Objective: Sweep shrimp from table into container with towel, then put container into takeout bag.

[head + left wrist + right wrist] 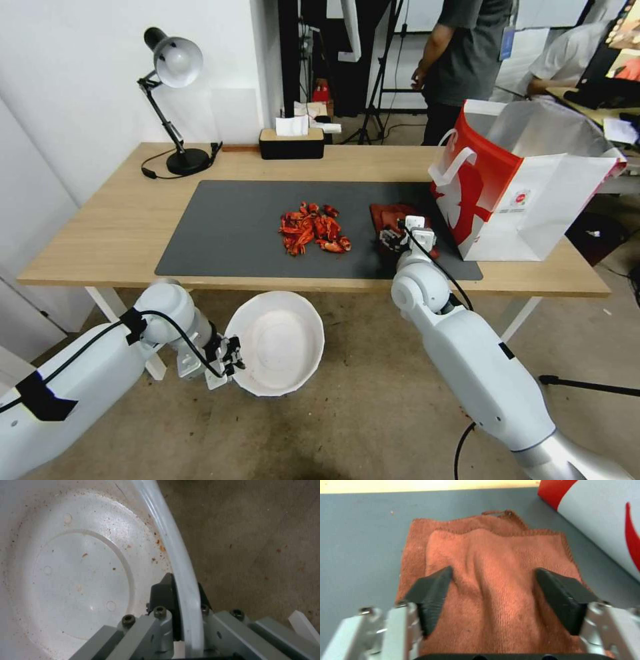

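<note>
Holding the bowl (280, 340) by its rim, the left gripper (230, 360) keeps it below and just off the near edge of the table (120, 227), over the floor. In the left wrist view the two dark pads are shut on the thin white wall, one inside and one outside, and the inner face of the bowl (76, 572) carries only small reddish specks.

On the table lies a dark mat (227, 227). The shrimp (313, 230) sit in a loose pile near the middle of that mat. Just to the right of the pile lies the towel (390, 217), flat on the mat. The right gripper (400, 237) is down on it; the right wrist view shows its fingers (431, 595) spread wide, pressing into the towel (493, 580) on either side of a raised fold, not yet closed.

The bag (520, 193) stands upright at the mat's right end, just beside the towel, its mouth open.
</note>
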Robot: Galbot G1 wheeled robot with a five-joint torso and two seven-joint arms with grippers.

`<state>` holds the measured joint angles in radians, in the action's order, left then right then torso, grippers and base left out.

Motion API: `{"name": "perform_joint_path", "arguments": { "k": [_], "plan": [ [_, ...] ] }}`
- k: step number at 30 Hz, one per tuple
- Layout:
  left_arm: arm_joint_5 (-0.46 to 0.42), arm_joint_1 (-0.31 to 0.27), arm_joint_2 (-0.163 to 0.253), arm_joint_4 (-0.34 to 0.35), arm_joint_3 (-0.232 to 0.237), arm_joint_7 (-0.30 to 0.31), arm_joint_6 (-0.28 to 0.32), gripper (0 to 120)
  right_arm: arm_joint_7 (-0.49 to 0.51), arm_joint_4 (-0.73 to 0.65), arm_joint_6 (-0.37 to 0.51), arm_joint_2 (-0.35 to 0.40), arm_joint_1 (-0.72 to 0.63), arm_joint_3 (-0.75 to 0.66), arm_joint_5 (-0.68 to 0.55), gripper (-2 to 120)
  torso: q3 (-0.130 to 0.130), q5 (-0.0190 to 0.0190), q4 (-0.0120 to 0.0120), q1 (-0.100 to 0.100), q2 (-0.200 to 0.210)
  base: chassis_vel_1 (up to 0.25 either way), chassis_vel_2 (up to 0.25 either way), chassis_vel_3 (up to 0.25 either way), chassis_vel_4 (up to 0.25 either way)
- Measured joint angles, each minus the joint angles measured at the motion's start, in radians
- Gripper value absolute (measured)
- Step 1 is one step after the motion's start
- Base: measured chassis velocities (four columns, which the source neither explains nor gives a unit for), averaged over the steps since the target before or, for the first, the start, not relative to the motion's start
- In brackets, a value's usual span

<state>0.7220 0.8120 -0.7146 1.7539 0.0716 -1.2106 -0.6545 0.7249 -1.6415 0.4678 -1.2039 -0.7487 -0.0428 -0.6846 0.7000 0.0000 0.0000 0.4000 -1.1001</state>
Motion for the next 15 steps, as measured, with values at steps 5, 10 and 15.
{"name": "perform_joint_path", "arguments": {
  "k": [5,10,15],
  "plan": [
    [0.000,0.000,-0.004,0.001,0.002,0.001,-0.001,0,0.001,-0.013,0.011,0.004,-0.004,0.002,-0.024,46,0.000,0.0000,-0.0001,0.000,0.000,0.000,0.000,0.000,0.000],
    [0.000,-0.001,-0.007,0.001,0.006,0.002,-0.001,0,0.010,-0.019,0.013,0.005,-0.006,0.002,-0.056,31,0.000,-0.0001,-0.0001,0.000,0.000,0.000,0.000,0.000,0.000],
    [0.000,-0.001,-0.010,-0.004,0.008,0.004,-0.003,0,0.023,-0.023,0.023,0.012,0.001,0.001,-0.103,11,0.000,-0.0001,-0.0001,0.000,0.000,0.000,0.000,0.000,0.000]
  ]
}}
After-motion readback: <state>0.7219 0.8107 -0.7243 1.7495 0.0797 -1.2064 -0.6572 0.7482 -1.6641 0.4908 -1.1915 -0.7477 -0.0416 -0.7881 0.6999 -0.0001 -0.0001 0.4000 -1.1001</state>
